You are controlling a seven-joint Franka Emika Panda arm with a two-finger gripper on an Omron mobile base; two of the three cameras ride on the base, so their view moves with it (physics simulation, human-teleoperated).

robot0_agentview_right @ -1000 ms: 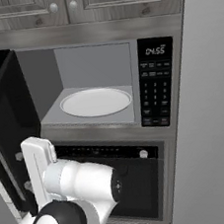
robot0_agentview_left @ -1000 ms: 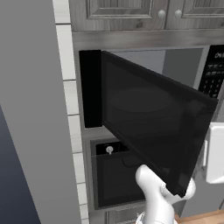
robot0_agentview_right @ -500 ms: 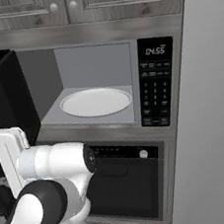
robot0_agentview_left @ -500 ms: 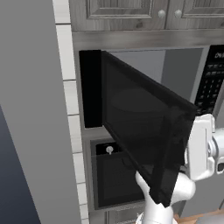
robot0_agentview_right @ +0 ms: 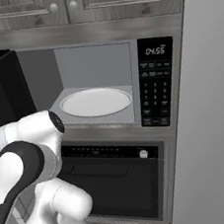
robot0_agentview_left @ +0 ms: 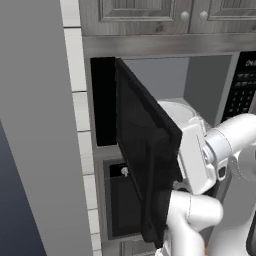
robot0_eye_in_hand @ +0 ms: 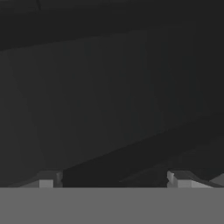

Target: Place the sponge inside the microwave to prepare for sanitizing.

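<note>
- Three views, the left base view first: the microwave (robot0_agentview_left: 200,95) stands open, its black door (robot0_agentview_left: 145,150) swung out toward the camera on hinges at the left; the grey cavity and part of the white turntable (robot0_agentview_left: 175,111) show past the door's top edge; the keypad (robot0_agentview_left: 242,95) is at the right edge; the white hand sits just behind the door's free edge, and the door hides the fingers; below is the black oven (robot0_agentview_left: 122,200) with a small pale knob; grey cabinets (robot0_agentview_left: 150,15) run above.
- Right base view: the cavity is fully open to sight, with the round turntable (robot0_agentview_right: 96,101) lying bare on its floor; the keypad (robot0_agentview_right: 157,91) and a lit clock readout are to its right; the door (robot0_agentview_right: 4,90) stands at the left edge; the arm's white and dark joints fill the lower left; the oven (robot0_agentview_right: 117,183) is beneath the microwave.
- Hand view: the gripper (robot0_eye_in_hand: 113,179) faces a dark flat surface very close up; two fingertips (robot0_eye_in_hand: 48,179) rise well apart, so the jaws stand wide open with nothing between them.
- I cannot tell where the sponge is.
</note>
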